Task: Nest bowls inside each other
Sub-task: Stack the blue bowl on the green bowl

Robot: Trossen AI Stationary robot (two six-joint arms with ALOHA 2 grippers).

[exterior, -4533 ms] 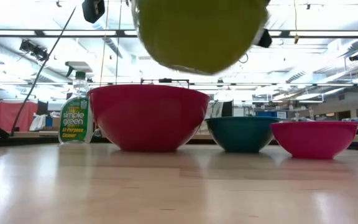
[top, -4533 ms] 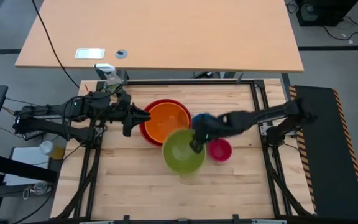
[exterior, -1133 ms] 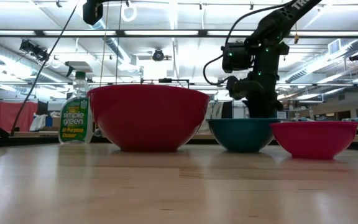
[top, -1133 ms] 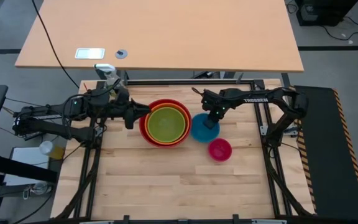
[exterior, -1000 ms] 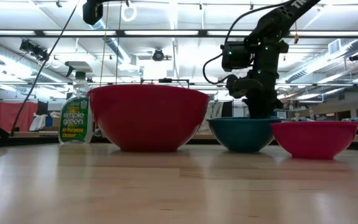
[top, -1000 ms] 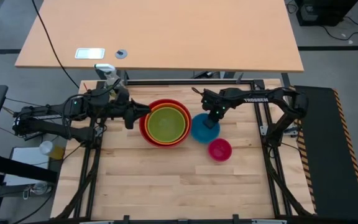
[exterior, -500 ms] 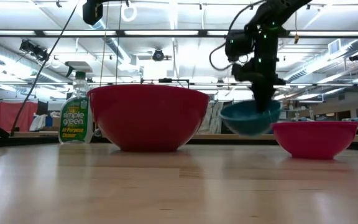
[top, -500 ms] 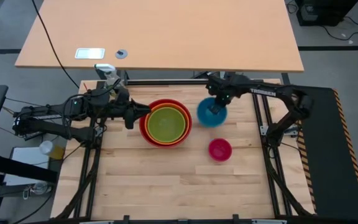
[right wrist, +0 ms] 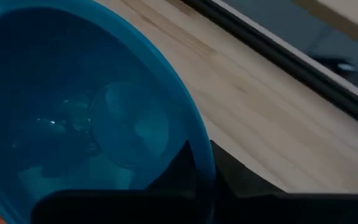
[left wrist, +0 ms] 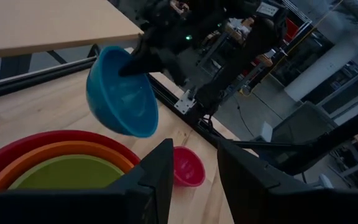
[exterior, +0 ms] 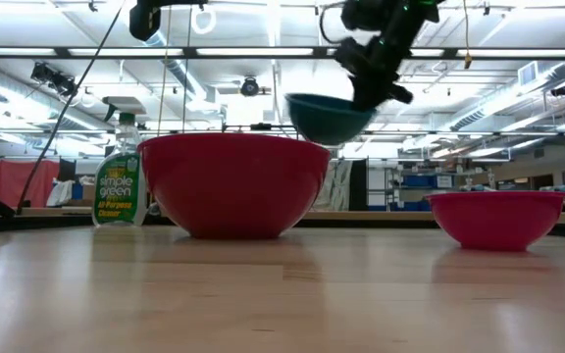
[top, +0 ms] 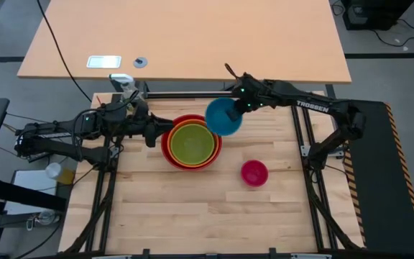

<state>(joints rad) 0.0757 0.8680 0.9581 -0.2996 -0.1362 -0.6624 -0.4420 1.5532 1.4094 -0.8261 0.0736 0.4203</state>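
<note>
**Blue bowl in the air, stack just down and to the left**

My right gripper [top: 241, 105] is pinched tight on the rim of the blue bowl [top: 223, 116], and the bowl hangs clear of the table, tilted, its open side turned partly toward me. In the high view it sits just right of centre in the upper half of the frame. The stack I am aiming for lies below and to the left of it: the red bowl [top: 166, 148] with the orange bowl [top: 215, 144] inside and the green bowl [top: 191, 142] inside that. The blue bowl's lower left edge already overlaps the stack's upper right rim from above. In my judgement the move is a short carry down-left, levelling the bowl before letting go.

My left gripper [top: 152, 132] waits with fingers spread at the stack's left rim, closer to the stack than I am, but carrying nothing.

The pink bowl [top: 254, 173] sits alone on the wooden table [top: 192, 216], lower right of centre, well apart from the stack. A spray bottle [exterior: 119, 183] stands at the far left in the low view, beside the red bowl. Behind is an open workshop with ceiling lights.
</note>
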